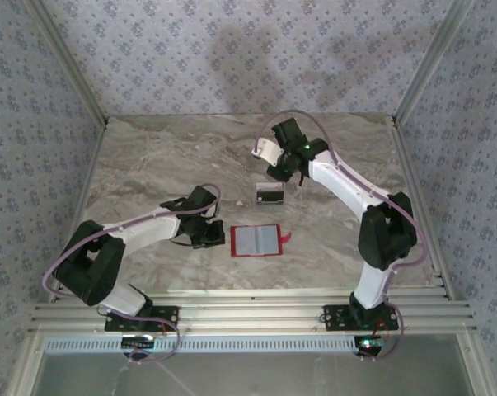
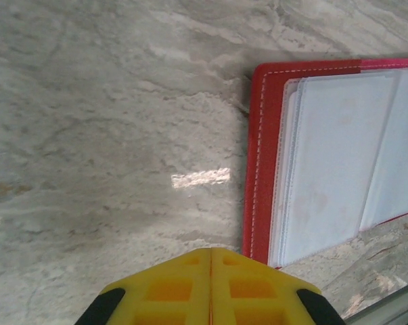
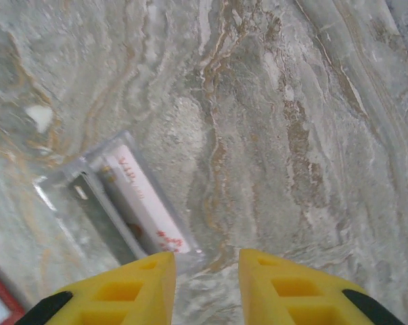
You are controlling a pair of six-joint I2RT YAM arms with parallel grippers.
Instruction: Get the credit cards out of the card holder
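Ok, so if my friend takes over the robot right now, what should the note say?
Left claw: shut, holding nothing, right beside the card holder.
Right claw: open, holding nothing, next to the credit cards.
Things: the card holder lies open and flat on the table. The credit cards lie in a clear plastic box just beyond it, not touching it. I cannot count them.
Done: cards are out, and the clear pockets in view look empty.
Left: probably just check that no pocket hides a card, then pull both arms back.
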